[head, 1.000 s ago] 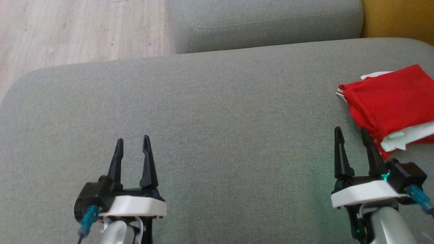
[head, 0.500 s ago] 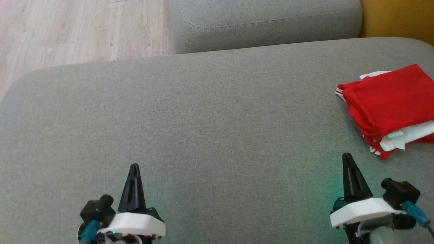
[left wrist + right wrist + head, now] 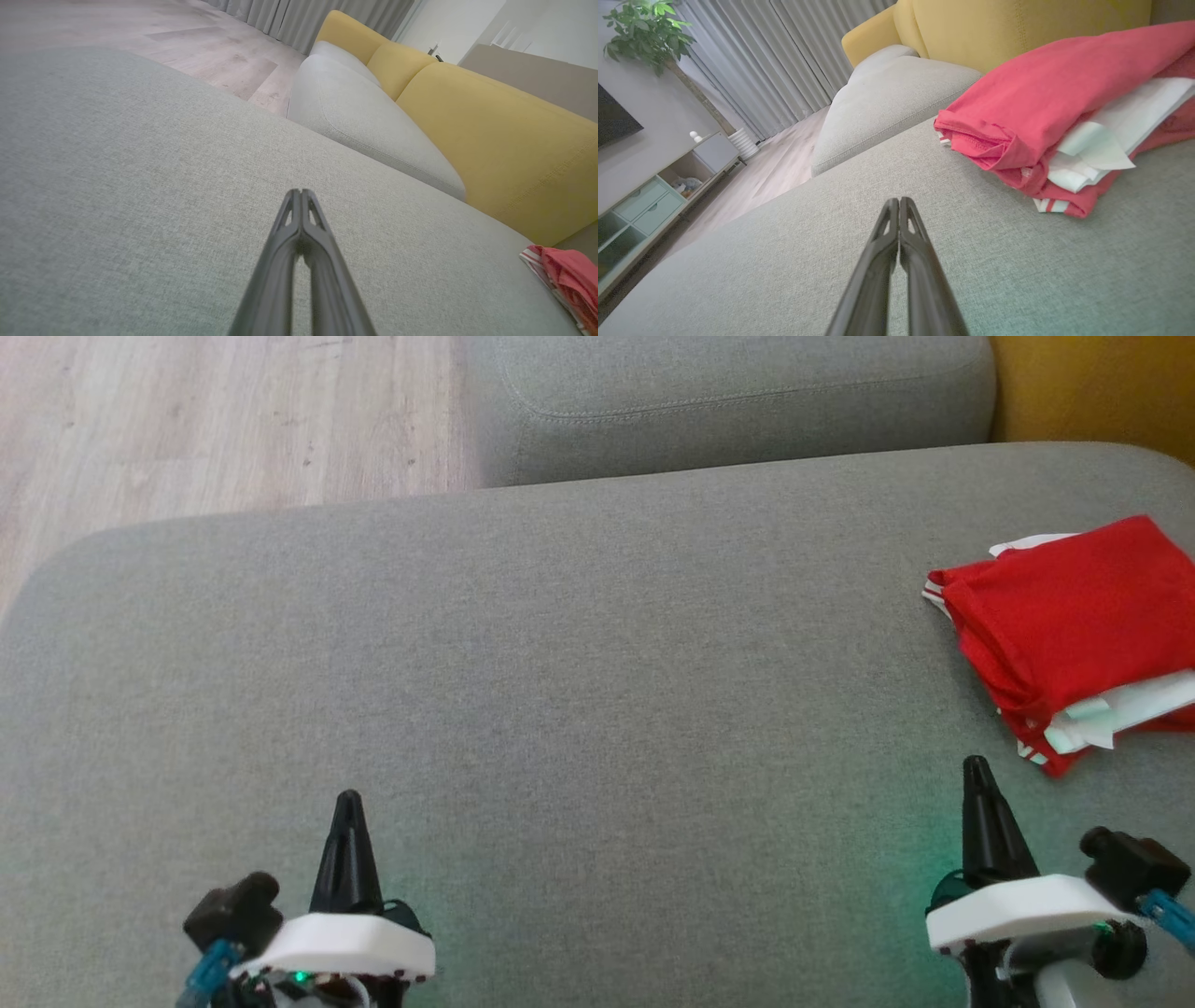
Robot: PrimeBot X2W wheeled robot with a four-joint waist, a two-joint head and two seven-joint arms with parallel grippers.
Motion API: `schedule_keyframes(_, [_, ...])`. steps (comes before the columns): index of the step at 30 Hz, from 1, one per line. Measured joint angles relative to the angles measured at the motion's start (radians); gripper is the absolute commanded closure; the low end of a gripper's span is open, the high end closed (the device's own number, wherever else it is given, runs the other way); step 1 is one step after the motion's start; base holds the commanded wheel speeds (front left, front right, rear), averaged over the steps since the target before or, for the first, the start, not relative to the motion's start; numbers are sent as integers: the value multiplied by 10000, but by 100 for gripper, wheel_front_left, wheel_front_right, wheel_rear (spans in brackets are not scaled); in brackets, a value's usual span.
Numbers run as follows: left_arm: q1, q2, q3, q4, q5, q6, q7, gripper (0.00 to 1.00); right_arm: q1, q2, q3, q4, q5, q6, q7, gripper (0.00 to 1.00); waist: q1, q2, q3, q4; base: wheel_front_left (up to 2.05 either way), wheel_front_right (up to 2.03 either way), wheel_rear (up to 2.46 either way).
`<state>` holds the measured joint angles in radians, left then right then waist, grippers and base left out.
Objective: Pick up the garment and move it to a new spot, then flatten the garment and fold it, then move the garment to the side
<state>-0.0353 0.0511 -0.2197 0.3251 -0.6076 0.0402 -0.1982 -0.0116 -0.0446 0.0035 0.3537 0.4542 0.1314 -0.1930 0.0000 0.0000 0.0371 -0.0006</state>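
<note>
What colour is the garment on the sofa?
The garment is red with white; the right wrist view shows it best.

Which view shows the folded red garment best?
Right wrist view: the garment is close, its folded layers plain. Head view crops it at the right edge; left wrist view catches a small corner.

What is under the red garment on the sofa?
The red garment lies on the grey sofa cushion. White layers stick out between its folds; whatever else lies beneath is covered.
</note>
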Motion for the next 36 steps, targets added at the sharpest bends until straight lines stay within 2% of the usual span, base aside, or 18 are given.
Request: schedule_keyframes(36, [-9, 6, 943, -128, -3522, -554, 1016, 100, -100, -2, -420, -238, 4025, 0, 1024, 100, 0, 0, -118, 2, 0, 0, 0])
